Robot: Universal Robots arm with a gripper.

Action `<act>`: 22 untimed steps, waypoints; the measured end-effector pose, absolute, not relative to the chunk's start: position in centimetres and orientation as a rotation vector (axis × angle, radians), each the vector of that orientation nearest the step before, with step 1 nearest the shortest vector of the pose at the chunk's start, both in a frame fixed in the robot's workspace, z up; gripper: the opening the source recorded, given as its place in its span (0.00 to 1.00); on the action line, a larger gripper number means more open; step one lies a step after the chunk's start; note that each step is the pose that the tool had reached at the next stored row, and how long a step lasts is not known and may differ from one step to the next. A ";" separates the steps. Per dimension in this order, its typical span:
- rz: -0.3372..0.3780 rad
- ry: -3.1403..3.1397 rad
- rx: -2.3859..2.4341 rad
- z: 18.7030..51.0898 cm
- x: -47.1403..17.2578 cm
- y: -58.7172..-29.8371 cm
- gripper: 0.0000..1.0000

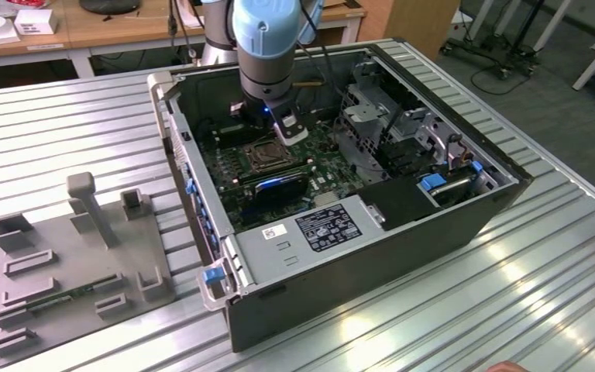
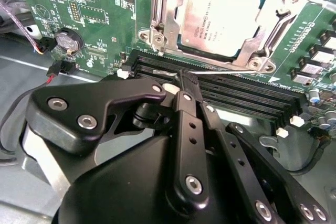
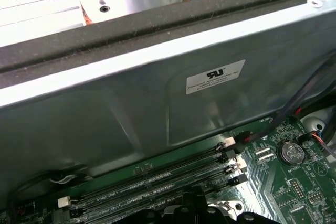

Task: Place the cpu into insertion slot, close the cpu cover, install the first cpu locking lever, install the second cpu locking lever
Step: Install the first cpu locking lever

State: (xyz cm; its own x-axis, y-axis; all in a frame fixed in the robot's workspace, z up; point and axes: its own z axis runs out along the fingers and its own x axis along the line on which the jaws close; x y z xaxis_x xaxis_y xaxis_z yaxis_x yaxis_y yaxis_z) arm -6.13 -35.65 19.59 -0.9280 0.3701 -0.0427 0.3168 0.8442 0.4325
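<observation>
- Exterior view: arm (image 1: 266,46) reaches down into open computer case (image 1: 401,232) lying on slatted metal surface (image 1: 545,263); gripper (image 1: 294,133) sits just beside insertion slot (image 1: 263,156), on the far side of it.
- Second wrist view: cpu (image 2: 220,22) lies flat in insertion slot (image 2: 157,38) — tan-silver top visible, green circuit board (image 2: 105,3) around it.
- cpu cover (image 2: 268,30) is down over the chip, its silvery frame bordering the cpu edges; chip shows through the square window.
- Thin wire locking lever (image 2: 220,73) runs along the socket edge nearest the gripper, between socket and black memory slots (image 2: 236,95).
- Gripper (image 2: 185,80) in second wrist view: jaws brought together, tips meeting right at the lever wire; whether they actually pinch it — cannot tell.
- Round coin battery (image 2: 69,40) on the board, well apart from socket.
- First wrist view: grey inner case wall (image 3: 131,98) w/ white label (image 3: 215,76); memory slots (image 3: 157,182) and coin battery (image 3: 291,152) beneath it.
- Exterior view's left: grey fixture tray (image 1: 70,263) w/ upright posts on the surface, apart from the case.
</observation>
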 end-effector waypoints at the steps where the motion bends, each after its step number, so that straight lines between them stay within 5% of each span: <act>1: 0.647 2.897 0.542 19.6 -6.1 -35.7 0.11; 22: 0.613 2.898 0.547 18.9 -6.1 -35.7 0.11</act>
